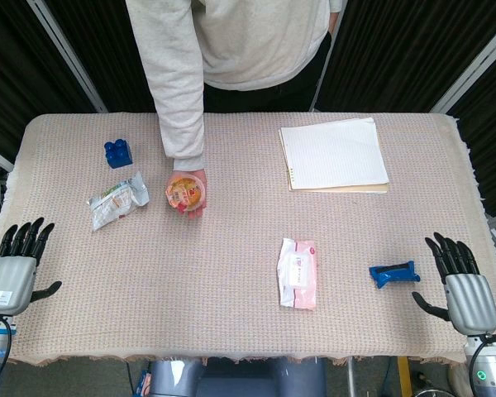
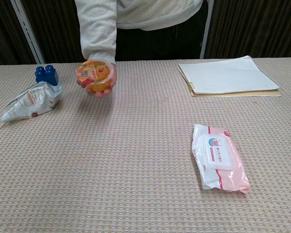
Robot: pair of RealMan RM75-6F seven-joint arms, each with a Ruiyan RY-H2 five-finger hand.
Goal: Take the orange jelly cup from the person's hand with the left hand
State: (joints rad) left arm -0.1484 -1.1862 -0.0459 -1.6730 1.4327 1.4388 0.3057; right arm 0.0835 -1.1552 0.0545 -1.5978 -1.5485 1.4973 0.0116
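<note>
Here, the person's hand [image 1: 195, 192] is holding the orange jelly cup [image 1: 184, 193] out over the table [image 1: 231, 248], palm up, with the cup sitting in the cupped fingers and its printed lid facing upward (in the chest view the cup [image 2: 95, 76] is tilting slightly toward the camera). The cup is being held over the left half of the table, toward the far edge, just right of a crumpled silver snack packet [image 1: 116, 198] and below-right of a blue building block [image 1: 115, 153].

The left hand [image 1: 15, 265] is hovering at the near-left corner of the table, well apart from the cup, which is being held ahead of it and to its right. Its fingers are spreading apart and pointing away from the robot, with the thumb sticking out to the side, and it is holding nothing. The right hand [image 1: 461, 277] is sitting at the near-right corner in the same posture, fingers splayed and empty, just beside a small blue wrapped bar [image 1: 393, 273]. Neither robot hand is appearing in the chest view.

A pink wet-wipes pack [image 1: 298, 272] is lying near the middle front of the table, and a stack of lined paper [image 1: 333, 155] on a tan folder is resting at the far right.
</note>
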